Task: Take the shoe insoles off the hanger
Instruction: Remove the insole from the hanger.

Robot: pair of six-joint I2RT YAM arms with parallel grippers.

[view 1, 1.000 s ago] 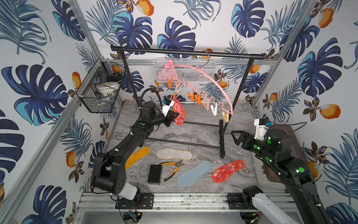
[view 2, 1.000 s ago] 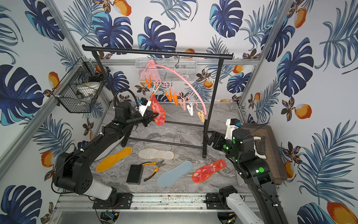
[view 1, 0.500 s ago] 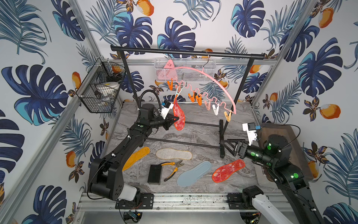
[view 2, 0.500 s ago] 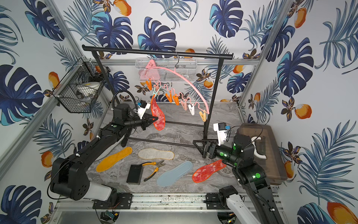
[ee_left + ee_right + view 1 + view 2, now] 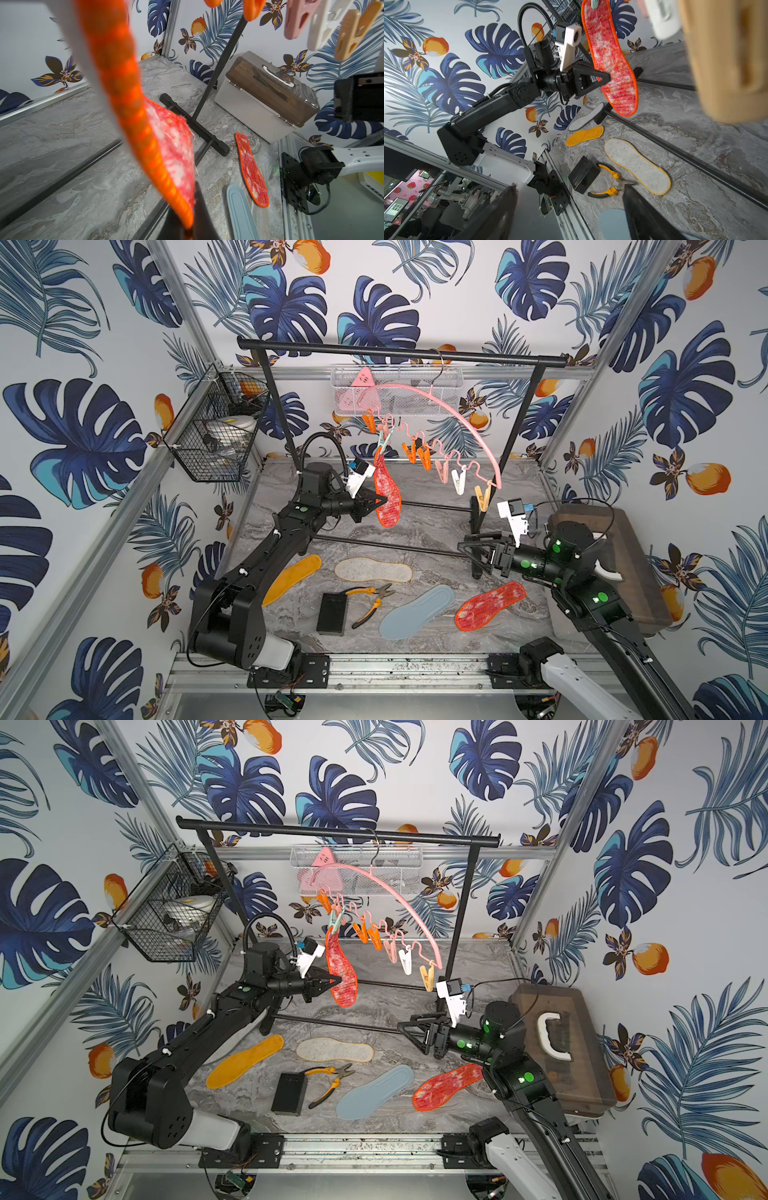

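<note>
My left arm rises from its base at 7 o'clock and stretches toward 12, wrist level. The left claw [image 5: 380,502] is pinched shut on the edge of the hanging red-orange insole [image 5: 387,493]. That insole dangles from a teal peg [image 5: 383,441] at the higher end of the pink hanger [image 5: 469,423], which hooks over the black rack [image 5: 399,353].

My right arm sits low at 3 o'clock, its forearm pointing toward 9. The right claw [image 5: 469,558] is spread wide with nothing in it, above the tabletop [image 5: 415,522] and just beside the rack's upright.

Four insoles lie flat:
- the yellow-orange insole [image 5: 291,578] at 9 o'clock
- the beige insole [image 5: 372,570] near the centre
- the light blue insole [image 5: 417,612] at 6
- the second red-orange insole [image 5: 490,605] at 4

The left wrist view shows the held insole as a blur against the lens, covering the claw's tips. In the right wrist view a tan peg [image 5: 726,62] smears one corner. There, a pale insole [image 5: 585,119] lies partly behind the rack's foot.
</note>
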